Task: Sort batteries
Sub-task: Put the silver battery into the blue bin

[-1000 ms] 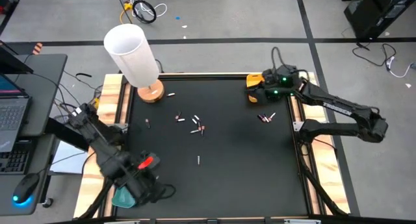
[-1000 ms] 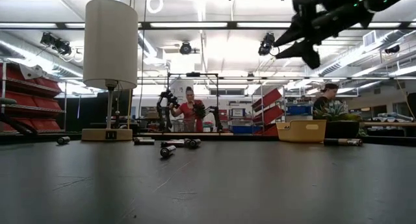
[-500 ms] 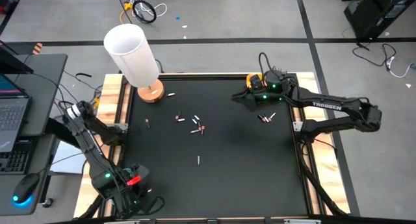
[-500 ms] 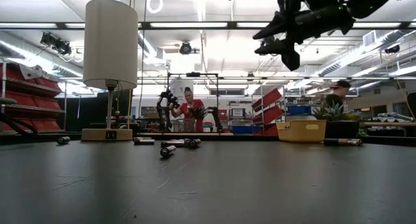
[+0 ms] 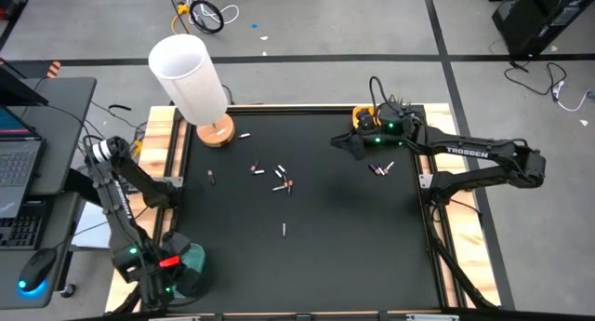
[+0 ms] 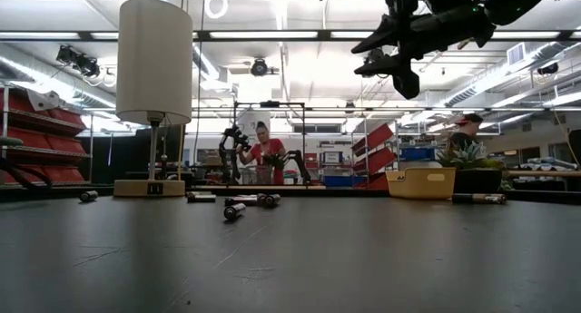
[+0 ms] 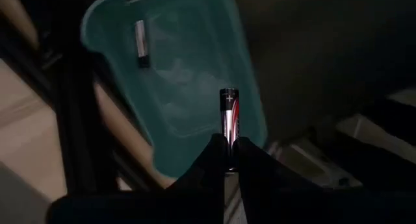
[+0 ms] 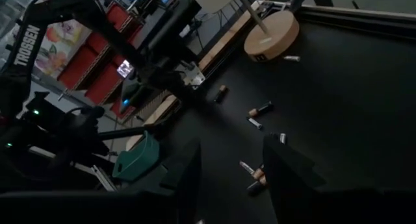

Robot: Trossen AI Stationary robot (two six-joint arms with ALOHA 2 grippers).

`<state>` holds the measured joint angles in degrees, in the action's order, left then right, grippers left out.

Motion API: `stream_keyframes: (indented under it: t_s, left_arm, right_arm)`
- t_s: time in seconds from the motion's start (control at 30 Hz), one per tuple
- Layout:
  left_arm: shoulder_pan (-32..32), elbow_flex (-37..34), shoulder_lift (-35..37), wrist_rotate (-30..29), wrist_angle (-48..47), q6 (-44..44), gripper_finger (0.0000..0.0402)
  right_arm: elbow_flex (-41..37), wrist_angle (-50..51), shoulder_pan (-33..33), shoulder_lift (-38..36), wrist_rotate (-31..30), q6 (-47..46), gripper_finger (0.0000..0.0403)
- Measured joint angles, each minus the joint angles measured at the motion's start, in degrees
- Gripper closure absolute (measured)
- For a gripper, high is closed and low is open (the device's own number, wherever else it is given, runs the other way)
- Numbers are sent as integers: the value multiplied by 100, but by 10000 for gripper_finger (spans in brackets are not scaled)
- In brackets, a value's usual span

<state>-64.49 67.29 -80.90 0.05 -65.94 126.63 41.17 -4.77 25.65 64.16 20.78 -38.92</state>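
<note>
My left gripper [image 7: 229, 160] hangs over the teal tray [image 7: 188, 87] at the table's near left corner [image 5: 177, 270], shut on a dark battery with a reddish band [image 7: 229, 110]. One white battery [image 7: 140, 43] lies in that tray. My right gripper [image 8: 231, 152] is open and high above the table [image 6: 381, 54], near the yellow tray [image 5: 361, 116]. Loose batteries lie flat on the black mat in a middle cluster [image 5: 279, 179] and a group of three by the right arm [image 5: 379, 169]. My left gripper pinches the dark battery by its near end [image 7: 229, 141] between the two fingertips. The fingers point down from above and the battery lies along them, its free end [image 7: 227, 93] sticking out past the tips. It is lifted clear, above the teal tray.
A white-shaded lamp on a round wooden base [image 5: 216, 130] stands at the far left corner. A single battery [image 5: 284, 230] lies nearer the middle, another [image 5: 245, 135] by the lamp base. Wooden rails [image 5: 160, 144] frame the mat. People stand in the room behind [image 6: 265, 154].
My left gripper has swung toward the table's left edge along the near side, carrying the battery, and now hangs over the teal tray. My right gripper has moved from over the yellow tray toward the table's middle, then held still.
</note>
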Motion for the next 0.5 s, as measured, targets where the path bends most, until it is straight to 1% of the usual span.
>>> stream_keyframes:
  t_s: [0.17,0.37,0.5]
  left_arm:
    - [-6,-468,131,280,200,104,370]
    - [-6,-942,122,302,278,106,369]
    - [-13,-1390,120,247,833,90,363]
  right_arm:
    - [0,-12,2,-2,-62,-13,253]
    - [0,-58,-20,-2,-75,-129,253]
    - [0,-152,-20,-4,-75,-174,253]
